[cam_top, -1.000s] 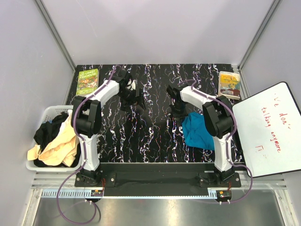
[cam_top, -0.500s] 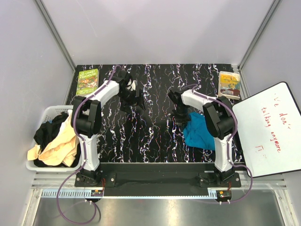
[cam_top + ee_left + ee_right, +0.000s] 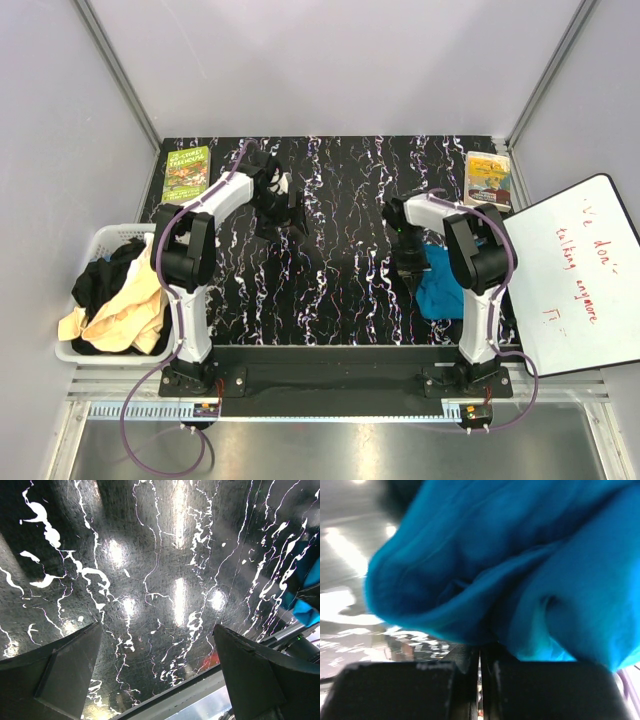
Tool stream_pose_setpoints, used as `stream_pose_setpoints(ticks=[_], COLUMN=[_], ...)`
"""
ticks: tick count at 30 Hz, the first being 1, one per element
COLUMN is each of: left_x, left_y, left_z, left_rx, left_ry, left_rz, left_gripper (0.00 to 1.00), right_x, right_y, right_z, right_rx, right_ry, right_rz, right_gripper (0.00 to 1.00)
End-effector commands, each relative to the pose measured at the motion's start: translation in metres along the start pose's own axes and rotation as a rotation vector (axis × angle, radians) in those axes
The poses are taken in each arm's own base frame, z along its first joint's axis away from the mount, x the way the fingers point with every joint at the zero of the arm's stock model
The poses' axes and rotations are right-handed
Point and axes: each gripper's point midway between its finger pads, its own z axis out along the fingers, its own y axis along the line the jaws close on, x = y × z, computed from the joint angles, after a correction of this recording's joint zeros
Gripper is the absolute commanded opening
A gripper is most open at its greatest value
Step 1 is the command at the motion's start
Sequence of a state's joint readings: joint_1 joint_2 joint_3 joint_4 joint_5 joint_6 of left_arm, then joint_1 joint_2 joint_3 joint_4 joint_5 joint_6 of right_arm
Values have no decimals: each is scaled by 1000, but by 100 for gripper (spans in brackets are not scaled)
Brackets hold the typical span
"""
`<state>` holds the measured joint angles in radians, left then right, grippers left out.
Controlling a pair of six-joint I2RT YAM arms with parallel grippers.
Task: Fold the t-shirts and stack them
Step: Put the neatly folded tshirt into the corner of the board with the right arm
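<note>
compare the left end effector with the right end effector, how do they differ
The left black two-finger end effector stands wide open; the right black two-finger end effector is shut. The left holds nothing, over the black white-veined table; the right pinches the crumpled teal blue fabric t-shirt. The left reaches farther across the table than the right. Both are the same build.

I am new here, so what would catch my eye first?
The crumpled teal blue fabric t-shirt lies at the right of the black marbled table, pinched by the shut right gripper. At the left, a white slatted plastic basket holds a cream-beige shirt and a black shirt.
</note>
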<state>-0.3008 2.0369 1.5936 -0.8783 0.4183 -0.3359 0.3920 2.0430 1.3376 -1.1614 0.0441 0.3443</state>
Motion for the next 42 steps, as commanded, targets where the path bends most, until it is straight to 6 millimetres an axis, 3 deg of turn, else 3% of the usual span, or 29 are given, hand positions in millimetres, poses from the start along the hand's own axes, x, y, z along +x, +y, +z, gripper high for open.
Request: stream_pose_setpoints(ticks=[1,12,15,20,23,24,25,29,37,42], left_x=[-8,-7,-7,-16,-26,-29,-33,-45,-65,-71], left_y=[-11,-9,-9,-7,-9,-9,-11,-10,3,14], left_z=[-18,-19,-22,-37,-53,-57,-62,-81,-103,-111], left_rx=[17,9,4,-38,-60,-69,-72,-113,-157,-129], left_ry=[-66,-71,-79,-143,-207,-227,-246,-316,-392,-401], left_rz=[52,55,60,114,161,170,182,206,189,158], left_gripper=[99,99,99,99,99,99,99,99,99,99], right_x=[-14,-32,-42,-71,-88,-92,-97,-117,-168,-186], right_y=[-40,-36,-33,-29,-30,-31,-32,-44,-70,-72], right_z=[1,-9,-32,-100,-141,-150,-163,-189,-180,-175], right_rx=[92,56,23,-53,-81,-85,-89,-56,-152,-255], right_ry=[-55,-91,-174,-411,-558,-590,-632,-741,-741,-728], right_rz=[59,58,40,25,43,50,60,98,204,225], right_gripper=[0,0,0,2,28,46,56,97,100,100])
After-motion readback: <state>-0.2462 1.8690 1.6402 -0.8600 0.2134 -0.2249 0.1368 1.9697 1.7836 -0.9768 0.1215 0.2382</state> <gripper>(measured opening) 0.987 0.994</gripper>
